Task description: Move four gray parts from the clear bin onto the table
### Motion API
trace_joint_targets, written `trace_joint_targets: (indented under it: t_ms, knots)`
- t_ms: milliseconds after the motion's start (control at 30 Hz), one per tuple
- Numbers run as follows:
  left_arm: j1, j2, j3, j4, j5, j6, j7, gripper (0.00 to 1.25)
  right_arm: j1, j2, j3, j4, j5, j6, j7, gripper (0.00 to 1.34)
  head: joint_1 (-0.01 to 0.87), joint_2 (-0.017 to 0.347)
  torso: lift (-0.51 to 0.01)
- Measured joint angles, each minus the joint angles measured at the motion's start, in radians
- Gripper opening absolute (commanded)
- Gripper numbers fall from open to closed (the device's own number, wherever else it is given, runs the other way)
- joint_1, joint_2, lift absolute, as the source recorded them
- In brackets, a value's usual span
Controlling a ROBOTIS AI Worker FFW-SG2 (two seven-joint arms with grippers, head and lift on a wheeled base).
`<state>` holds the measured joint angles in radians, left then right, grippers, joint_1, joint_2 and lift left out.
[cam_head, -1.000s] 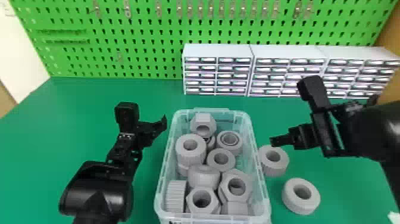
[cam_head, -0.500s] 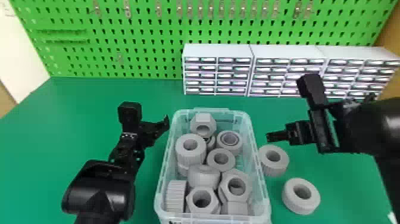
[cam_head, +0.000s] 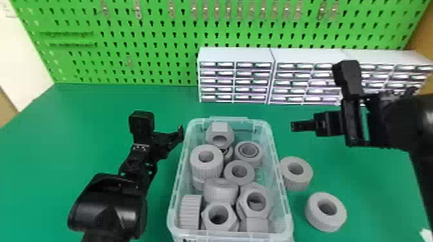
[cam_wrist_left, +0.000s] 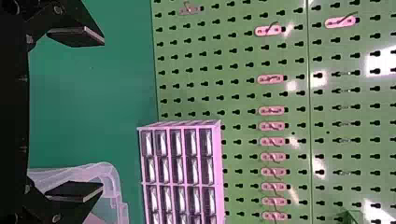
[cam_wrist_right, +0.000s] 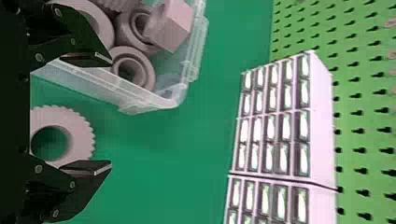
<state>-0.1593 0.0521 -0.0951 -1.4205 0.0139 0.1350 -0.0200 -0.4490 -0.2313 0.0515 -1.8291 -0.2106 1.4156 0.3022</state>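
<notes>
1. Head view: clear bin (cam_head: 286, 209) on green table (cam_head: 80, 138), gray parts (cam_head: 239, 173) piled inside. Ribbed gray part (cam_head: 294, 175) and smooth gray ring (cam_head: 325, 212) on table, just beside bin, robot's right. Left gripper (cam_head: 177, 136) near bin's left wall; right gripper (cam_head: 298, 125) above table, right of bin. White drawer cabinets (cam_head: 235, 56) at back, green pegboard (cam_head: 145, 41) behind.
2. Left wrist view: left gripper (cam_wrist_left: 102, 114) wide, fingers (cam_wrist_left: 77, 191) well apart; bin corner by one finger. Cabinet and pegboard beyond.
3. Right wrist view: right gripper (cam_wrist_right: 111, 113) part open. Ribbed part on table, partly hidden behind gripper; loaded bin alongside, cabinets farther off.
</notes>
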Motion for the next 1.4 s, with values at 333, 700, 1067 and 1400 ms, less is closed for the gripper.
trace_joint_targets:
  t_ms: [333,700,1067,1400]
  knots:
    - [0.003,0.0,0.002,0.0,0.0,0.0,0.0,1.07,-0.035,0.0,0.066,0.061,-0.039,-0.121,0.0,0.85,0.693,0.072,-0.052]
    - [0.004,0.0,0.003,0.0,0.0,0.0,-0.001,1.07,-0.077,0.002,0.167,0.092,-0.095,-0.16,0.0,0.85,0.693,0.072,-0.052]
    - [0.004,0.0,0.005,0.0,-0.001,0.0,-0.001,1.07,-0.121,0.009,0.267,0.136,-0.144,-0.186,-0.001,0.85,0.693,0.072,-0.052]
    - [0.004,0.001,0.008,0.0,-0.002,0.0,-0.001,1.07,-0.173,0.024,0.364,0.195,-0.199,-0.246,-0.001,0.85,0.693,0.072,-0.052]
